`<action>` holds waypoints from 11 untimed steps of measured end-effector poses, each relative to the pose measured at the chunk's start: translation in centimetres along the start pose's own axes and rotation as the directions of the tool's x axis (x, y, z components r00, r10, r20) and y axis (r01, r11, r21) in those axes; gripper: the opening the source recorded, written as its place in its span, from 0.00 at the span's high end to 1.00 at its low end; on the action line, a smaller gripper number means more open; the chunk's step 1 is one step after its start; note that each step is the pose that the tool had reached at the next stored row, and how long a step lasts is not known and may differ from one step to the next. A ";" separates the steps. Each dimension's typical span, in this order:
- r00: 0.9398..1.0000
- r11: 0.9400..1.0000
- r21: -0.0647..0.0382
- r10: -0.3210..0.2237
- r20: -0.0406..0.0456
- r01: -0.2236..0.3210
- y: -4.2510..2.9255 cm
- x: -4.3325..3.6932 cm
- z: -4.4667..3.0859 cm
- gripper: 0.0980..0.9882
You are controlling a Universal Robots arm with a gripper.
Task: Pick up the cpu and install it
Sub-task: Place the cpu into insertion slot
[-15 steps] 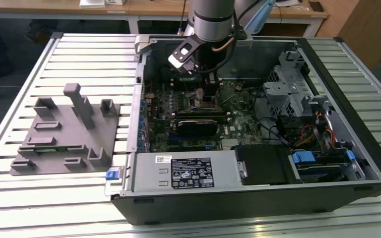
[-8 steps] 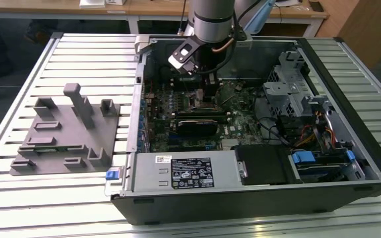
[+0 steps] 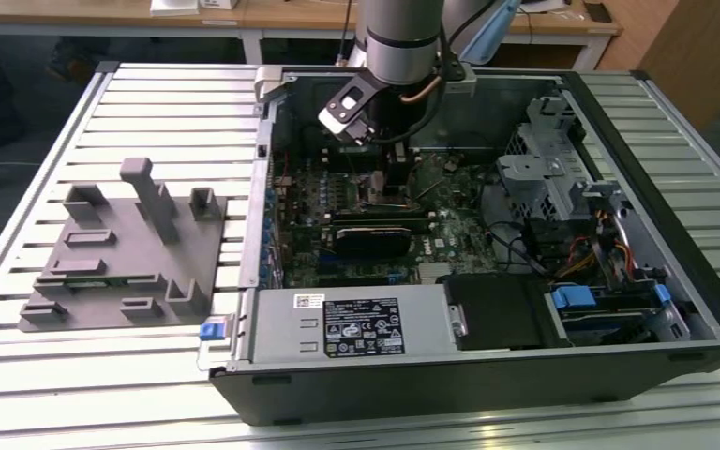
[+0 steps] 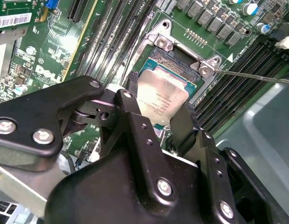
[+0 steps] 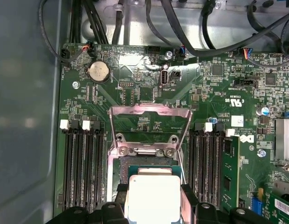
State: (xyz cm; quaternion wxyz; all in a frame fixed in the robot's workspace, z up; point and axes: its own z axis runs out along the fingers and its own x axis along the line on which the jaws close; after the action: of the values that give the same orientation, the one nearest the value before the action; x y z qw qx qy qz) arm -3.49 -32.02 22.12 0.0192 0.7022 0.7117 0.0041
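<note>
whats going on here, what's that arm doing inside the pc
The robot arm is reaching down into the open computer case. Its gripper holds the cpu by two opposite edges between its fingers, right at the motherboard's socket. The socket's metal load plate is flipped open. Whether the chip is already seated or sits just above the socket cannot be told.

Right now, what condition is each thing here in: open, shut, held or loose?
Silvery-grey flat square cpu chip: gripped on two opposite sides, over its socket.
Black two-fingered tool: shut on the chip.
Silver metal socket frame: swung open.
Black metal computer case: lying flat, side open, insides exposed.
</note>
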 end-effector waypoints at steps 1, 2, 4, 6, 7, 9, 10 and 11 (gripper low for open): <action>1.000 1.000 0.000 0.000 0.000 0.000 0.01 0.02 0.10 0.52; 1.000 1.000 0.000 0.001 0.000 -0.001 0.01 0.02 0.24 0.52; 1.000 1.000 0.000 0.000 0.000 0.000 0.01 0.02 0.34 0.52; 1.000 1.000 0.000 0.000 0.000 0.000 0.01 0.02 0.39 0.52; 1.000 1.000 0.000 0.000 0.000 0.000 0.00 0.02 0.41 0.52; 1.000 1.000 0.000 0.000 0.000 0.000 0.01 0.02 0.45 0.52; 1.000 1.000 0.000 0.000 0.000 0.000 0.00 0.02 0.47 0.52; 1.000 1.000 0.000 0.000 0.000 0.000 0.00 0.02 0.49 0.52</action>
State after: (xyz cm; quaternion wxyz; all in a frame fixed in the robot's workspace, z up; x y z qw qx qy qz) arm -3.47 -32.01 21.64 0.0192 0.7024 0.7115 0.0041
